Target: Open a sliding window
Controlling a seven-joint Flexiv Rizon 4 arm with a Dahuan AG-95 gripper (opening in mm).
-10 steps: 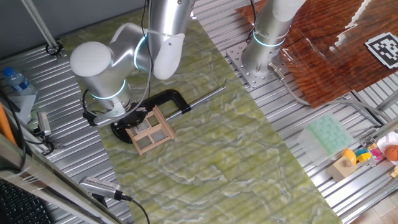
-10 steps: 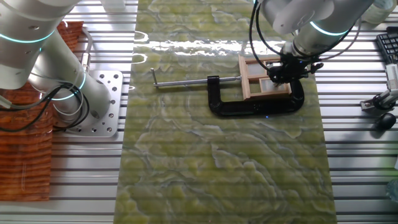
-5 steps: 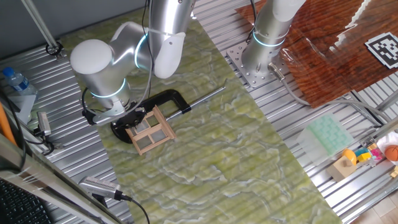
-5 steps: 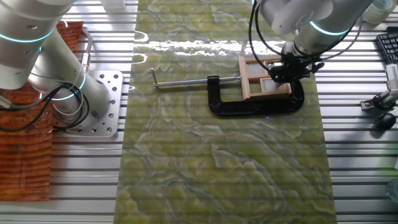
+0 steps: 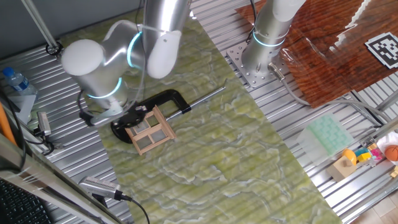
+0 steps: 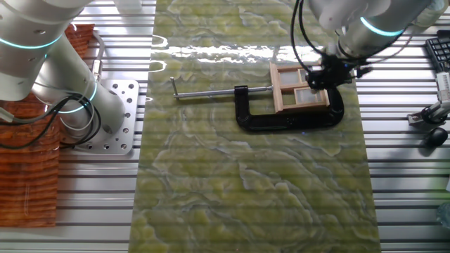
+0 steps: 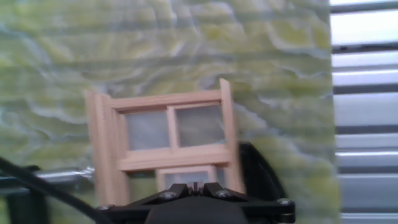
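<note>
Only upper panes [image 7: 173, 127] unobstructed, hand view

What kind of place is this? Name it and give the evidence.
Most likely a robotics lab bench, not a home: a slotted metal table under a green marbled mat, a second arm's base bolted to it, and a printed fiducial marker.

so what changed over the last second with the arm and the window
The arm moved a little: in one fixed view its elbow shifted left, and in the other fixed view the gripper moved up along the sliding window, toward its far edge. Whether a sash slid with it is too small to tell. The window frame, the black C-clamp and its screw rod stayed put.
</note>
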